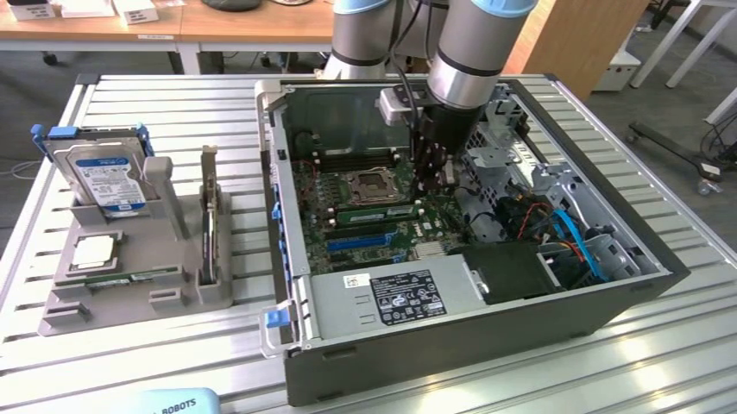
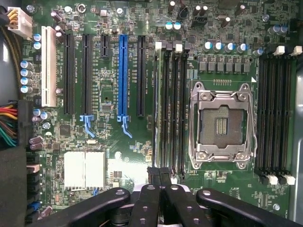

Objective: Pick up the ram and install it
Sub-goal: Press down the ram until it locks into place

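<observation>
A green ram [image 1: 371,212] stands on edge in a memory slot just beside the empty CPU socket [image 1: 371,184] on the motherboard. My gripper [image 1: 432,191] reaches down inside the open computer case [image 1: 461,345], close above that row of slots. In the wrist view my gripper [image 2: 159,174] is shut, its dark fingertips [image 2: 152,176] pressed together over one end of the memory slots [image 2: 170,109]. Nothing shows between them. Another green ram stick [image 1: 121,278] lies flat in the grey fixture [image 1: 69,317] at the exterior view's left.
The fixture also holds a silver hard drive [image 1: 106,179], a square CPU chip [image 1: 92,251] and an upright card [image 1: 209,226]. Inside the case are a drive cage [image 1: 513,159], blue and red cables [image 1: 576,241] and the power supply [image 1: 386,297]. A second bank of slots [image 2: 275,109] flanks the socket [image 2: 221,122].
</observation>
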Controlling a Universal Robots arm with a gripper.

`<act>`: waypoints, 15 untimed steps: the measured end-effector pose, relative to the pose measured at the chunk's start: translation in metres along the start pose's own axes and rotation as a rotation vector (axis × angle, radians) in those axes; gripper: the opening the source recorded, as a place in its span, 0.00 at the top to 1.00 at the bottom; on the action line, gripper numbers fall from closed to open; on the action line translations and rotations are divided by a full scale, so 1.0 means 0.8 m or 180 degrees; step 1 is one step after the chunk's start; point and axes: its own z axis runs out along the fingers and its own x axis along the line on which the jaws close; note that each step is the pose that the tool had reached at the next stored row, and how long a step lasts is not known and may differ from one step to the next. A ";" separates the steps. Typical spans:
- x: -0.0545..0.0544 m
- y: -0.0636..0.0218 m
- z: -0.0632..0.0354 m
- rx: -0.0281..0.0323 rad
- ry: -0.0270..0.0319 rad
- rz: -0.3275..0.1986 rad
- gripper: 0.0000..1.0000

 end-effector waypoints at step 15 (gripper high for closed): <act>0.000 -0.002 0.008 0.0000 0.0000 0.0002 0.90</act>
